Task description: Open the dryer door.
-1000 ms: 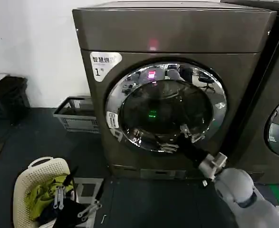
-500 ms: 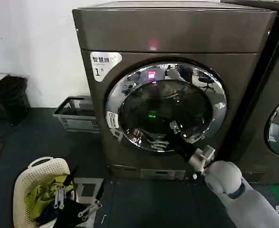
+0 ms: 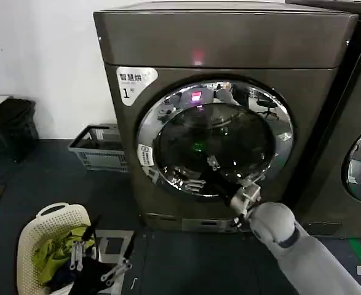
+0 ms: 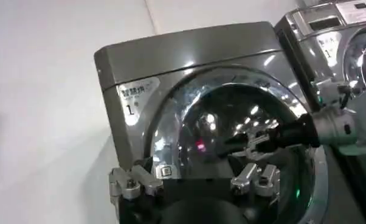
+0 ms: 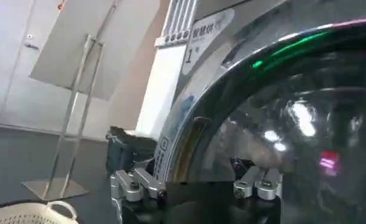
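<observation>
A white wall and a dark floor frame the scene. A bronze-grey dryer stands against the wall, with a second machine beside it, on the right gripper's outer side. The dryer door is shut flat in the cabinet front; its wide chrome rim encircles a dark glass porthole.

The right gripper lies against the lower part of the glass, its silver fingers spread partly apart and holding nothing. The left gripper hangs low, well to the left of the right gripper, above a white laundry basket containing green cloth; its fingers stand wide apart and empty.

Above and to the left of the right gripper, a white label carries Chinese characters and the numeral "1". A smaller sticker on the rim is illegible. A grey crate rests by the wall.
</observation>
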`<action>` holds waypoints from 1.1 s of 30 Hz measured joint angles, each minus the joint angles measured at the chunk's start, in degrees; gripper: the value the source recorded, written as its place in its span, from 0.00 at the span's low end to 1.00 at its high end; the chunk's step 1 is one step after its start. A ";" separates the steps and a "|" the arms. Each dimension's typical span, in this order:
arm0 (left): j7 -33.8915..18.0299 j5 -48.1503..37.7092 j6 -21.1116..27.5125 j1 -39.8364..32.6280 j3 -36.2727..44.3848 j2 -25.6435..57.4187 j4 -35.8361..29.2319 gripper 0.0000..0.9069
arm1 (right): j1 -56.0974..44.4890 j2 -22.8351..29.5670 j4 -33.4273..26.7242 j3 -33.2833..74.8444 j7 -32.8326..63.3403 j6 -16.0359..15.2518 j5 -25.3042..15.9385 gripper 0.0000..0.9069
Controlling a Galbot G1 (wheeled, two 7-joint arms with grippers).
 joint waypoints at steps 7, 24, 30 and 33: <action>0.07 0.02 0.00 -0.05 -0.02 -0.12 0.12 1.00 | 1.34 1.36 -1.22 -1.93 0.74 -0.68 -1.26 1.00; 0.27 0.03 -0.01 -0.10 -0.06 -0.40 0.15 1.00 | 5.48 4.05 -4.59 -6.04 2.66 -2.19 -2.87 1.00; 0.31 0.09 0.00 0.05 -0.08 -0.40 0.06 1.00 | 6.83 4.98 -5.75 -7.62 3.49 -2.80 -2.96 1.00; 0.31 0.11 0.00 0.10 -0.08 -0.40 0.03 1.00 | 7.69 5.38 -6.45 -8.46 4.14 -3.32 -3.02 1.00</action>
